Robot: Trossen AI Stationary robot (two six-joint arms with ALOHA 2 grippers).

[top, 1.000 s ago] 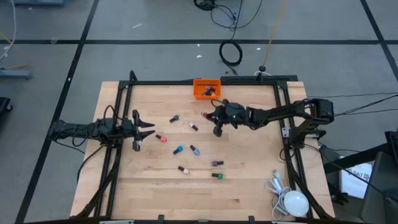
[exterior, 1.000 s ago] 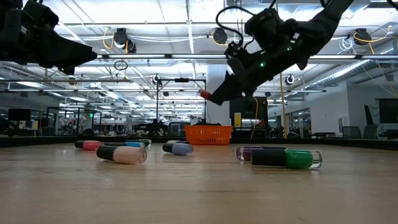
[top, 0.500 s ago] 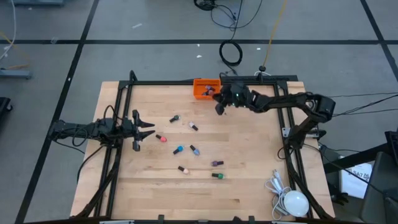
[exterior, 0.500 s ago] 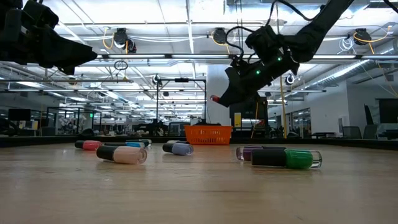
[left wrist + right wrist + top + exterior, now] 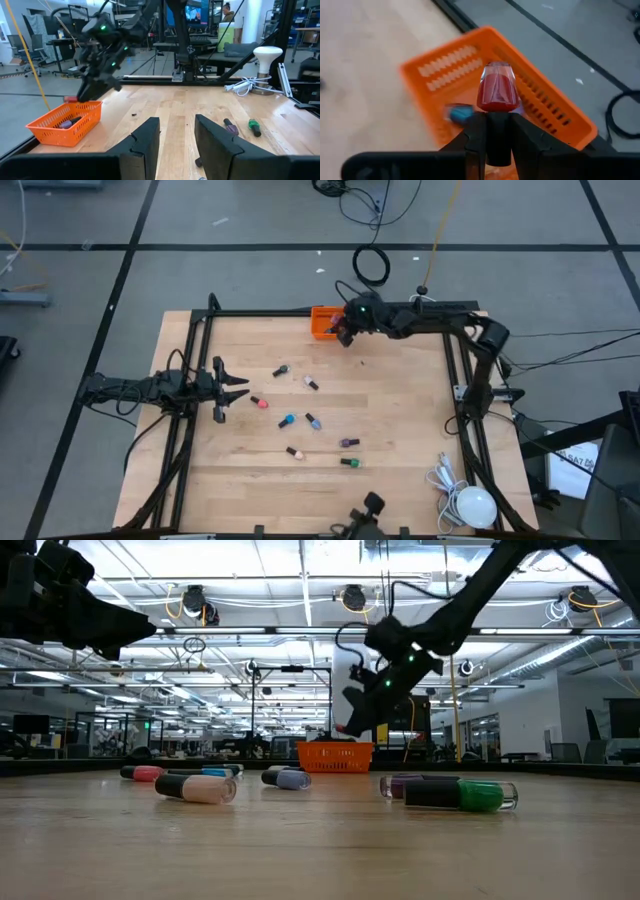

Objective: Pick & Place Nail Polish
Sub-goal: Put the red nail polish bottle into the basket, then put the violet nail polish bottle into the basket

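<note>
My right gripper (image 5: 345, 333) is shut on a red nail polish bottle (image 5: 496, 92) above the orange bin (image 5: 322, 321) at the table's far edge; the bin also shows in the low view (image 5: 335, 755). Several bottles lie on their sides mid-table, among them a pink one (image 5: 260, 402), a blue one (image 5: 287, 421), a purple one (image 5: 349, 443) and a green one (image 5: 349, 463). My left gripper (image 5: 236, 387) waits open and empty at the table's left. My right gripper pinches the bottle's dark cap (image 5: 498, 131) between its two fingers. The red glass body sticks out past the fingertips. The fingers slant downward from the table's right side (image 5: 352, 720). The bottle is lifted clear, over the bin.
The bin holds a few bottles, one of them blue (image 5: 460, 114). A black frame rail (image 5: 270, 312) runs around the table. A white lamp and its cable (image 5: 468, 502) lie at the near right corner. A dark object (image 5: 366, 513) shows at the near edge.
My right gripper has gone from the middle of the table toward the far edge with the red bottle. It now stands over the orange bin, still shut on the bottle.
</note>
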